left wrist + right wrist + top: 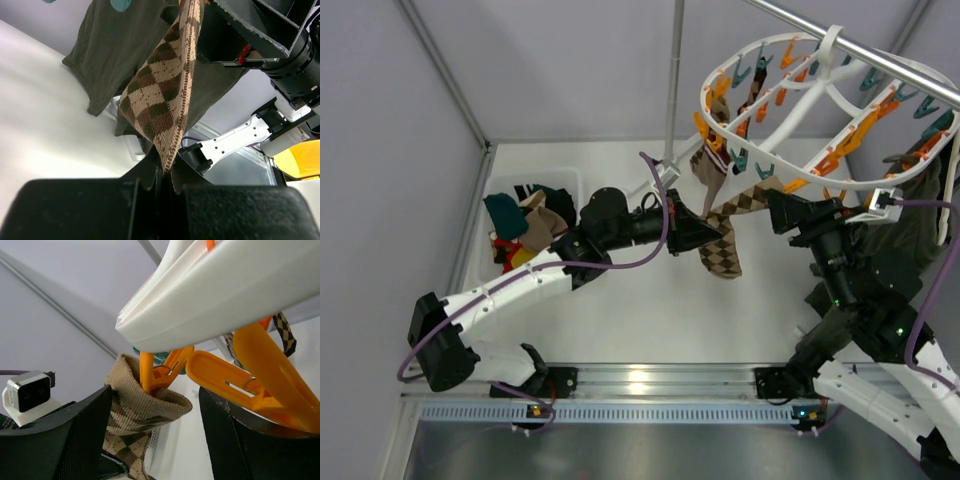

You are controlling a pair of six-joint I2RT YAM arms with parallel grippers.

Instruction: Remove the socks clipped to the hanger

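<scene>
No legible text, labels, brands or numbers in any view. Small print, if any, may be lost to blur in the wrist views.

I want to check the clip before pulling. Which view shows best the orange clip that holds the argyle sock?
The right wrist view: the orange clip bites the argyle sock cuff close up. The top external view shows it tiny; the left wrist view shows only the sock's stretch from the left gripper up towards the clip.
</scene>
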